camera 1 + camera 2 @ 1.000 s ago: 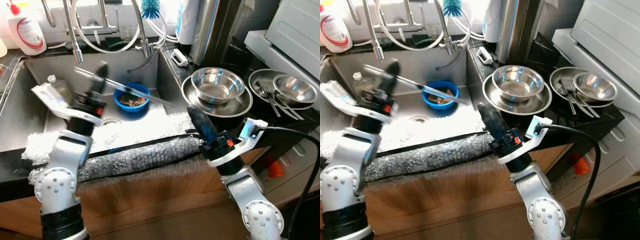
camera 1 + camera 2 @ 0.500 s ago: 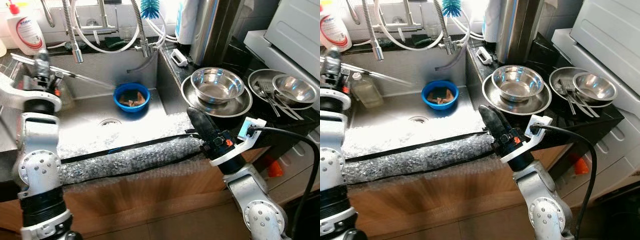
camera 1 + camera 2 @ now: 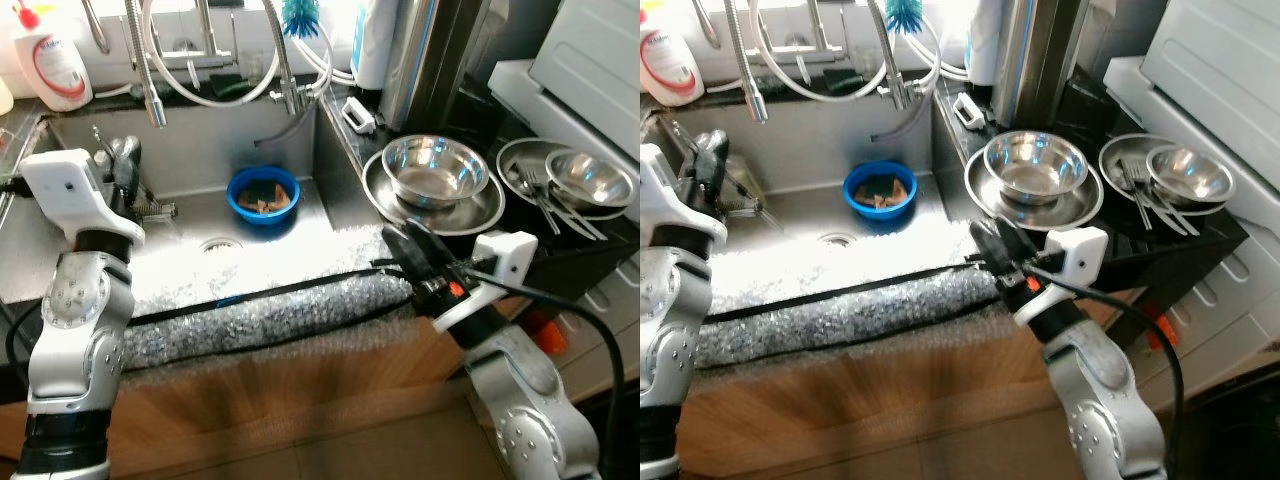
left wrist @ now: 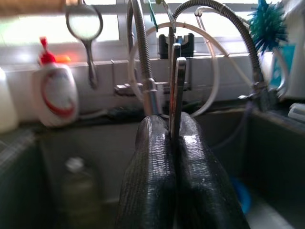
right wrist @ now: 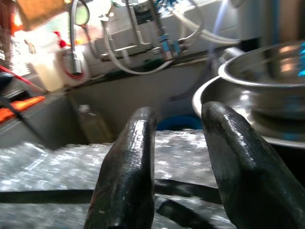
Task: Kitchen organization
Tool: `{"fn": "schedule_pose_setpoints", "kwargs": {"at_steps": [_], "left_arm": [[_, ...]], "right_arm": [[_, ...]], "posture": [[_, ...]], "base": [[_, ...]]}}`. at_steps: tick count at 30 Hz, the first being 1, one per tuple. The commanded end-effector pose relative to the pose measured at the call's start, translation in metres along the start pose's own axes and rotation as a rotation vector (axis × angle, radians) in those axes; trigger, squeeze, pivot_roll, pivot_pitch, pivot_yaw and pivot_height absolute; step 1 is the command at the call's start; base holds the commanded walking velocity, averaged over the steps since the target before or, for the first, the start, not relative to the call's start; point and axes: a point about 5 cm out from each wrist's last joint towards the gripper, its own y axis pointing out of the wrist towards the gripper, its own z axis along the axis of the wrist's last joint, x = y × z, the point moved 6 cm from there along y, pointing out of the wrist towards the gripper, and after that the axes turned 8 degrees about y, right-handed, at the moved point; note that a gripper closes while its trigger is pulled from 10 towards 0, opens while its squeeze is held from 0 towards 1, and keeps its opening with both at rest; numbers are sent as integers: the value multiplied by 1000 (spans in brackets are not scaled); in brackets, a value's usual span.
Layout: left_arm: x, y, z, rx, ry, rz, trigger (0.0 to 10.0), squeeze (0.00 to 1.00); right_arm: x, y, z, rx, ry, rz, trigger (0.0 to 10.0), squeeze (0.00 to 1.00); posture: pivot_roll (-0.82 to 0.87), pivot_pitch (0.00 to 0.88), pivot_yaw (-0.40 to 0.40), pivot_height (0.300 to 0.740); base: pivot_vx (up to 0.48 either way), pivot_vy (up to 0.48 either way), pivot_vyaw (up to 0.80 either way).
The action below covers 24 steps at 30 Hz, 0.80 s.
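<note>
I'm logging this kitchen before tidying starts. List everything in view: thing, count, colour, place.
Sink: one, steel, centre-left.
Bowl: one, blue, in the sink, scraps inside.
Bottle: one, clear, at the sink's left wall.
Soap bottle: one, white and red, ledge behind the sink.
Taps and hoses: steel and white, behind the sink.
Brush: one, blue, above the taps.
Bubble wrap: clear, over the sink's front edge.
Steel bowls: two, one in a steel plate beside the sink, one far right.
Cutlery: steel, on the far right plate.
Left gripper: black, over the sink, shut on thin metal utensils.
Right gripper: black, open, over the counter edge.
</note>
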Motion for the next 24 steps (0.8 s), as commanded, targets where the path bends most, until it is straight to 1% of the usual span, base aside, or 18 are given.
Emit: {"fn": "schedule_pose_setpoints", "kwargs": {"at_steps": [1,3,7,8,9,10,13,15,16,17,19,21,22,24], "left_arm": [[-3,-1,3,25,84,-12,10000,0],[-6,-1,0,15,104,-10,10000,0],[-15,-2,-13,-18,187,-1,10000,0],[-18,-3,-22,-47,186,8,10000,0],[-18,-3,-22,-47,186,8,10000,0],[-18,-5,-33,-90,170,12,10000,0],[-13,-11,-49,-146,159,3,10000,0],[-14,-13,-53,-158,157,9,10000,0],[-17,-13,-55,-169,146,27,10000,0],[-27,-13,-61,-197,113,80,10000,0],[-35,-13,-69,-229,78,123,10000,0],[-37,-14,-72,-237,71,137,10000,0],[-37,-17,-81,-263,42,157,10000,0],[-34,-19,-86,-278,26,154,10000,0]], "right_arm": [[6,-6,8,28,-61,-43,10000,0],[8,-8,7,25,-80,-57,10000,0],[9,-12,4,21,-110,-78,10000,0],[11,-13,4,20,-114,-85,10000,0],[11,-13,4,20,-114,-85,10000,0],[15,-15,4,22,-120,-107,10000,0],[17,-15,5,34,-117,-121,10000,0],[17,-15,5,34,-118,-120,10000,0],[17,-15,5,34,-116,-123,10000,0],[16,-15,4,34,-111,-126,10000,0],[14,-14,2,32,-109,-121,10000,0],[14,-14,2,32,-109,-120,10000,0],[14,-13,1,35,-107,-124,10000,0],[14,-13,1,39,-104,-128,10000,0]], "posture": [[60,96,-22,740],[56,93,-21,740],[56,79,-16,740],[56,76,-17,740],[56,76,-17,740],[56,72,-16,740],[55,64,-18,740],[55,64,-18,740],[59,58,-20,740],[61,54,-20,740],[61,54,-20,740],[66,50,-17,740],[58,44,-18,740],[56,39,-19,740]], "base": [[0,0,0],[0,0,0],[0,0,0],[0,0,0],[0,0,0],[0,0,0],[0,0,0],[0,0,0],[0,0,0],[0,0,0],[0,0,0],[0,0,0],[0,0,0],[0,0,0]]}}
